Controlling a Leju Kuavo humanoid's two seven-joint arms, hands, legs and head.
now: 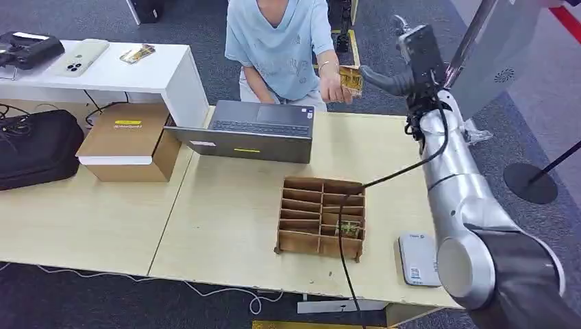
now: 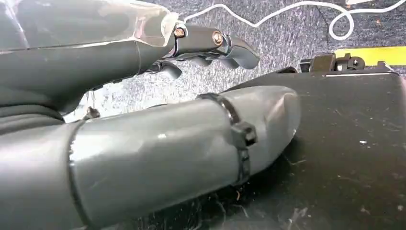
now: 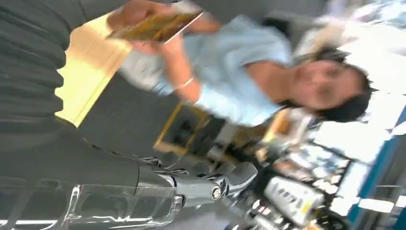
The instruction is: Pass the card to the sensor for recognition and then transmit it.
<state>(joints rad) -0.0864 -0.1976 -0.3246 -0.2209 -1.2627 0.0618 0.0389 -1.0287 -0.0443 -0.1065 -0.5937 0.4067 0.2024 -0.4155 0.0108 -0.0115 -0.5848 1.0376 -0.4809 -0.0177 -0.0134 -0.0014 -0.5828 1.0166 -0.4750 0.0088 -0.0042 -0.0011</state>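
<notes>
One card [image 1: 351, 80] sits pinched in the person's hand [image 1: 336, 88] at nine o'clock of the right hand [image 1: 411, 72], whose spread, empty fingers could snag it on withdrawal.

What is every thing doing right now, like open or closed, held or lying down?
card: held by the person's hand
right hand: raised beside the card, holding nothing
left hand: holding nothing
laptop: open
divider box: open-topped, one card inside
</notes>
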